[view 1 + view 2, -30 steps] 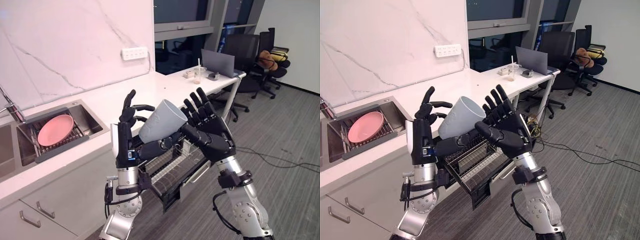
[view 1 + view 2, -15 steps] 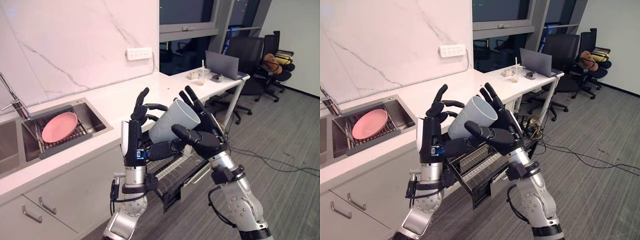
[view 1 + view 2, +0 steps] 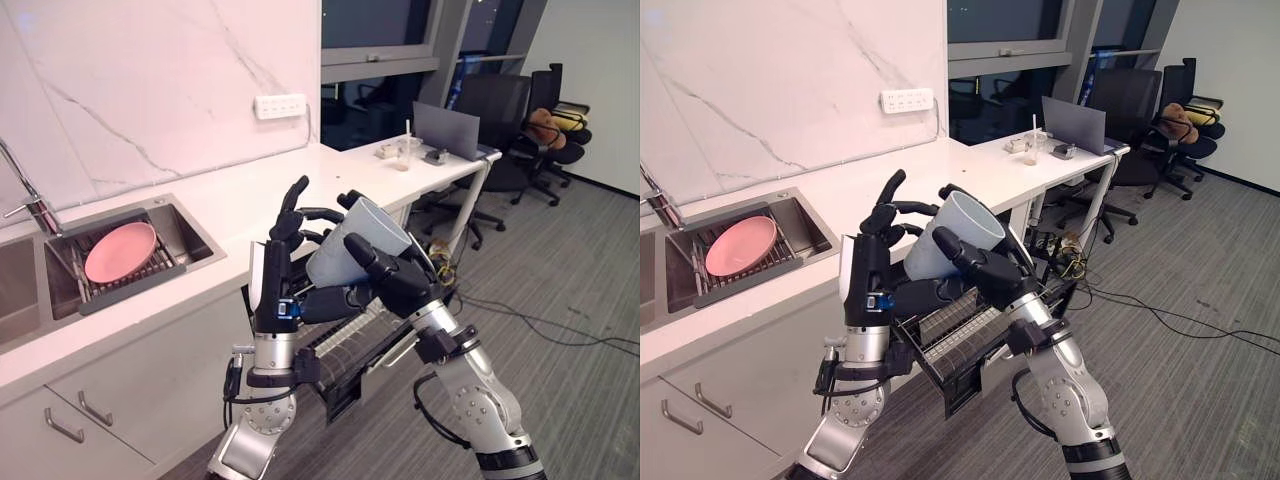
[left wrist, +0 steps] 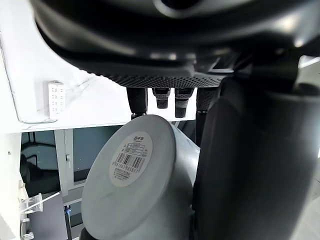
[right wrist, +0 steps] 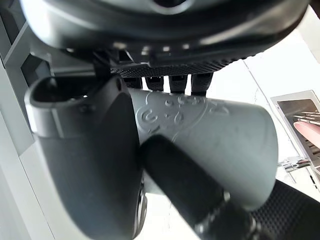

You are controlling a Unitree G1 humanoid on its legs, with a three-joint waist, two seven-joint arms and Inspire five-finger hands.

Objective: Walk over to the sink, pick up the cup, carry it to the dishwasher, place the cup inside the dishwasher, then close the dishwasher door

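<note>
A grey cup (image 3: 362, 238) is held tilted at chest height between both hands, above the pulled-out wire rack of the dishwasher (image 3: 352, 345). My right hand (image 3: 402, 276) has its fingers and thumb curled round the cup's upper side near the rim. On the cup's other side is my left hand (image 3: 272, 282), upright, with fingertips bent against the cup and the thumb under it. The left wrist view shows the cup's base (image 4: 131, 172) with a label, and the right wrist view its embossed side (image 5: 210, 132) under that hand's thumb.
The white counter (image 3: 240, 195) runs along the left, with a sink (image 3: 195, 240) holding a pink plate (image 3: 120, 251) on a rack, and a tap (image 3: 25, 195). A desk with a laptop (image 3: 445, 128) and office chairs (image 3: 505, 110) stand at the back right. Grey floor lies right.
My right hand's fingers, straight beside the cup a second ago, have swung over and curled round it. The cup has kept about the same tilt. The camera has shifted slightly.
</note>
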